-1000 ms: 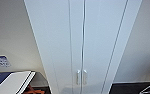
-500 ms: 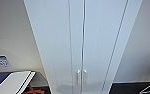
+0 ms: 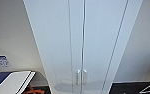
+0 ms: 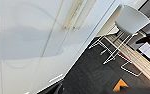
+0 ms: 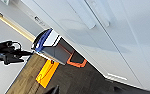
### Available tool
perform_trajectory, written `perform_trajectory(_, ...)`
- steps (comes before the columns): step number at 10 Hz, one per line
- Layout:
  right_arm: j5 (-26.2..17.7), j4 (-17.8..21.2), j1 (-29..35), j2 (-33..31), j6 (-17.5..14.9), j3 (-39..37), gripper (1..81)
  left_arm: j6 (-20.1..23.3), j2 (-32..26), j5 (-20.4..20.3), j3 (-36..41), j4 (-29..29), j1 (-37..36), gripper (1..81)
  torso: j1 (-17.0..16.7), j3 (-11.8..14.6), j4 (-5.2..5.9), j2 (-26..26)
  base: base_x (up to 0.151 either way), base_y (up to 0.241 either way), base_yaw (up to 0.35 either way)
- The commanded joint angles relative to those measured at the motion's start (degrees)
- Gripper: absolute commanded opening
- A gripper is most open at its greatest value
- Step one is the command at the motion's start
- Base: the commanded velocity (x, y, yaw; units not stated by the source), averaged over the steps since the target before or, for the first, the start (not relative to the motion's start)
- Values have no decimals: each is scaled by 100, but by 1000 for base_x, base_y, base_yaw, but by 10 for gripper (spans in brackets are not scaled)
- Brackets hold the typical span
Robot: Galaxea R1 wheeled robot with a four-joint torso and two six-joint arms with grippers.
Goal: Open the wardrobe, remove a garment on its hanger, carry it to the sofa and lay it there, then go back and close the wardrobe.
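Observation:
The white wardrobe (image 3: 91, 37) stands close in front of me, both full-height doors shut and meeting at a thin seam. Its pair of small white vertical handles (image 3: 81, 77) sits low in the head view. They appear again in the left wrist view as the handles (image 4: 78, 13) and in the right wrist view as the handles (image 5: 93, 13). A dark bit of my left gripper (image 4: 58, 89) and of my right gripper (image 5: 54, 90) pokes in at each wrist view's edge, short of the doors. The garment, its hanger and the sofa are hidden.
A white and blue box-like unit (image 3: 12, 82) with an orange part below stands left of the wardrobe. It is also in the right wrist view as the unit (image 5: 51, 47), beside a yellow floor marker (image 5: 46, 73). A white chair (image 4: 131, 21) on thin legs stands right of the wardrobe on dark carpet (image 4: 96, 75).

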Motion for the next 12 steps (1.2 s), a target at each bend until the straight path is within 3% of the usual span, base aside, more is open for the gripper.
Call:
perform_trajectory(1, -226, 197, 933, -2, 113, 90, 811, 0, -125, 104, 115, -60, -786, 811, 0, 2, 0, 0, 0, 0, 0)
perform_trajectory(7, -877, 584, 1873, 727, 113, -384, 811, -8, 623, 253, -544, -218, -1322, 811, 5, -5, 0, 5, 0, 0, 0)
perform_trajectory(12, -1001, 681, 2234, 1308, 210, -938, 811, -255, 1370, 288, -1397, -236, -1585, 811, 7, -7, 0, 7, 0, 0, 0)
